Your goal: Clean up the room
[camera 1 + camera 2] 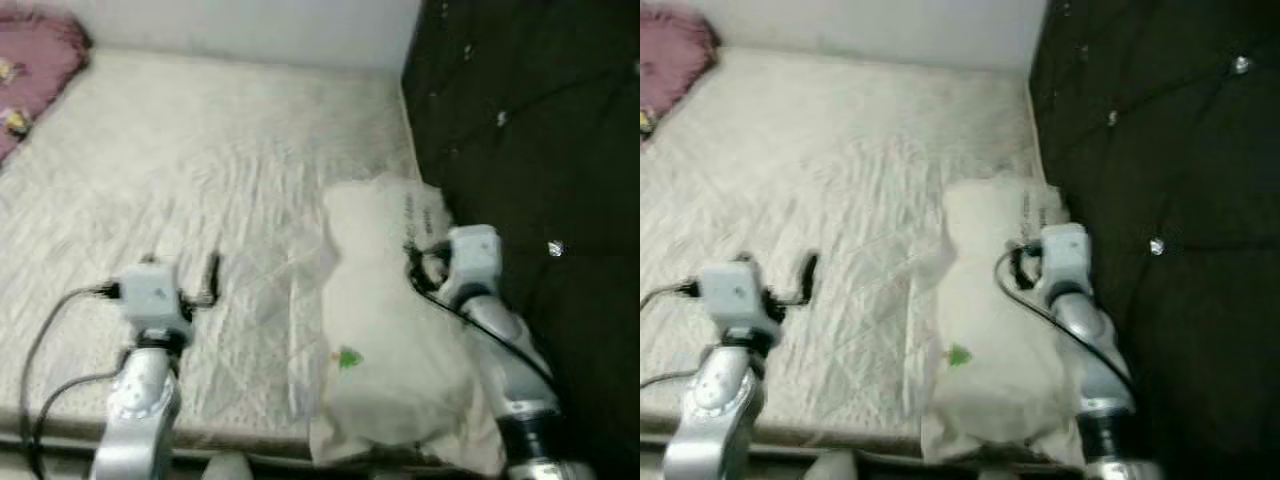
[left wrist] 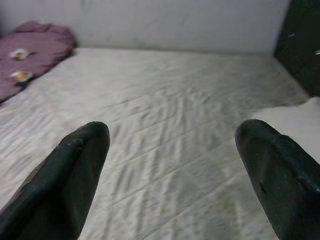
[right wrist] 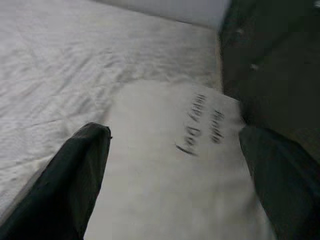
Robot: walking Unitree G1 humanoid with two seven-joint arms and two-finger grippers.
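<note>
A white pillow with dark lettering and a small green mark lies on the right side of the white mattress, against the black headboard. My right gripper hovers low over the pillow's lettered end, open, with nothing between its fingers. Its wrist sits at the pillow's right edge. Over bare sheet to the pillow's left is my left gripper, also open and holding nothing. A crumpled purple blanket with small yellow-white things on it lies at the far left corner of the bed.
The black tufted headboard stands along the right side of the bed. A white wall closes the far side. The mattress's near edge runs just below my arms. Wrinkled sheet spreads between the pillow and the blanket.
</note>
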